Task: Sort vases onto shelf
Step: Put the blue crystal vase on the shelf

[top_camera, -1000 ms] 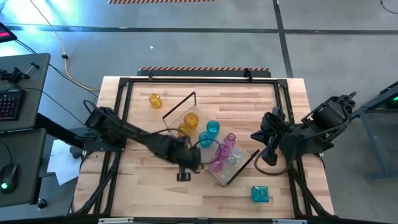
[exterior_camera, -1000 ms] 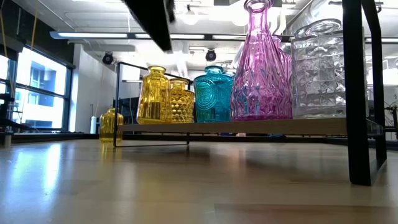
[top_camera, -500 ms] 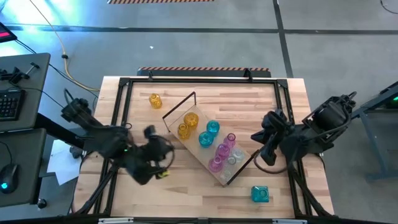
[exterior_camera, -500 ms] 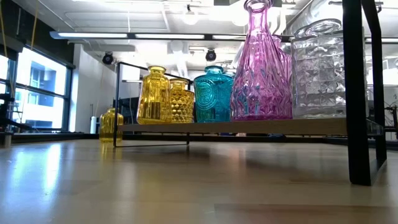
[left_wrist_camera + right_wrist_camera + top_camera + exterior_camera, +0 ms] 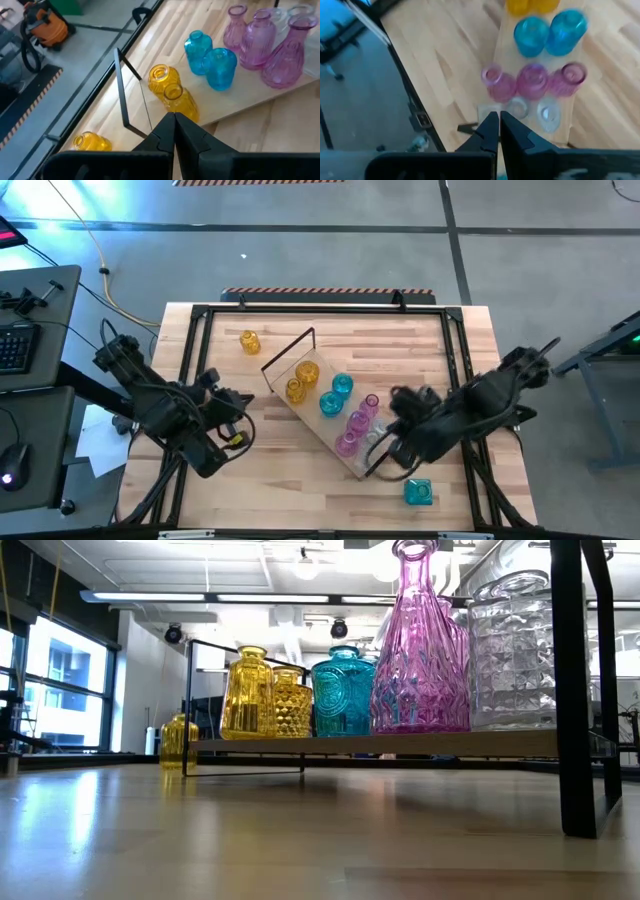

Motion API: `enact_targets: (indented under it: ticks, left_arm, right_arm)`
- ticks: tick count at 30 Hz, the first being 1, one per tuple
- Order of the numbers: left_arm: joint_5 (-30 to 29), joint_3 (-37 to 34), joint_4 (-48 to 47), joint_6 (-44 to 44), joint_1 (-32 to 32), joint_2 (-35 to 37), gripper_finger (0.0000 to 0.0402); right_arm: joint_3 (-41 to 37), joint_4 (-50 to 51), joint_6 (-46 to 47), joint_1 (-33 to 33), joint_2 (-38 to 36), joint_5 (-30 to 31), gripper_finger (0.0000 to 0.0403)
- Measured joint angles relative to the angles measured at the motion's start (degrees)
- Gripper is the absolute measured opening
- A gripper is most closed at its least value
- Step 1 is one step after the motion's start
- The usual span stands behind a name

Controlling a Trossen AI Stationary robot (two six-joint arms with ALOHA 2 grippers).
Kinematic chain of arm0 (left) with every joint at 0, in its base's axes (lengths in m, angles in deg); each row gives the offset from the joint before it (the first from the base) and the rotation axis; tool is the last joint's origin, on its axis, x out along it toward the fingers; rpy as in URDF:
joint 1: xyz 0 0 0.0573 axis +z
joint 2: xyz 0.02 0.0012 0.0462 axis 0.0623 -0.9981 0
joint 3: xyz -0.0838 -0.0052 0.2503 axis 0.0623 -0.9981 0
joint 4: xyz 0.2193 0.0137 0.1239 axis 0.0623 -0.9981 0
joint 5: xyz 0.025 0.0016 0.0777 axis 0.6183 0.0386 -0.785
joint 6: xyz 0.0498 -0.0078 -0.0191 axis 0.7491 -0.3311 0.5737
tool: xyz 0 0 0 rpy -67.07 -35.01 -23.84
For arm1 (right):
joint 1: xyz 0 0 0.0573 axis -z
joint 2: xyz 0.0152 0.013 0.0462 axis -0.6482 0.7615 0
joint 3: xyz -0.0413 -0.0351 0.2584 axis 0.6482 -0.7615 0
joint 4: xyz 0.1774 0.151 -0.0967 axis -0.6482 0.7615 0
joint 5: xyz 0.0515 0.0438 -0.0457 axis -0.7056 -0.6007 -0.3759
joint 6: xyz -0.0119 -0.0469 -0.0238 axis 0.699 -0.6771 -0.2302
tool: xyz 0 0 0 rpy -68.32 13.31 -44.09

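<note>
The shelf (image 5: pixel 312 420) lies slantwise at mid-table. On it stand two amber vases (image 5: pixel 300 381), two teal vases (image 5: pixel 336 394), three pink vases (image 5: pixel 358 423) and clear vases (image 5: pixel 377 436). One amber vase (image 5: pixel 249 341) stands alone on the table at the far left. A teal vase (image 5: pixel 418 492) stands near the front right. My left gripper (image 5: pixel 240 406) is shut, left of the shelf and above the table. My right gripper (image 5: pixel 398 422) is shut above the shelf's right end, over the clear vases (image 5: pixel 535 110). Both hold nothing. The low view shows no gripper.
A black metal frame (image 5: pixel 200 330) runs around the tabletop edges. The shelf's black end loops (image 5: pixel 300 340) rise at both ends. Bare wood lies between the shelf and the table's near left edge (image 5: pixel 280 490). A desk with a keyboard (image 5: pixel 15 345) stands beyond the left edge.
My left gripper has drawn back from the near side of the shelf toward the table's left edge, rising and turning, and stays shut. My right gripper has moved from the right edge toward the shelf's right end, sinking a little. The vases have kept still.
</note>
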Motion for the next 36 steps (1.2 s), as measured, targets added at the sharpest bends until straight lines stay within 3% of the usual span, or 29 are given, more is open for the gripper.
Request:
enact_targets:
  ticks: [9,19,25,36]
  left_arm:
    - [-0.49,-6.02,-0.15,-1.65,-3.06,9.93,0.0]
    - [1.48,-13.3,3.47,-3.94,-3.96,25.9,0.0]
    - [0.9,-18.07,10.67,0.81,-3.94,28.08,0.0]
    - [0.75,-21.45,14.83,-10.31,-3.9,27.85,0.0]
  right_arm:
    - [-0.02,-0.27,4.22,-3.22,8.18,-2.1,0.0]
    - [-0.02,0.5,25.28,-13.96,10.14,-6.95,0.0]
    - [-0.02,2.6,38.62,-20.73,10.27,-6.9,0.0]
    - [-0.02,2.65,36.73,-23.44,15.96,-6.47,0.0]
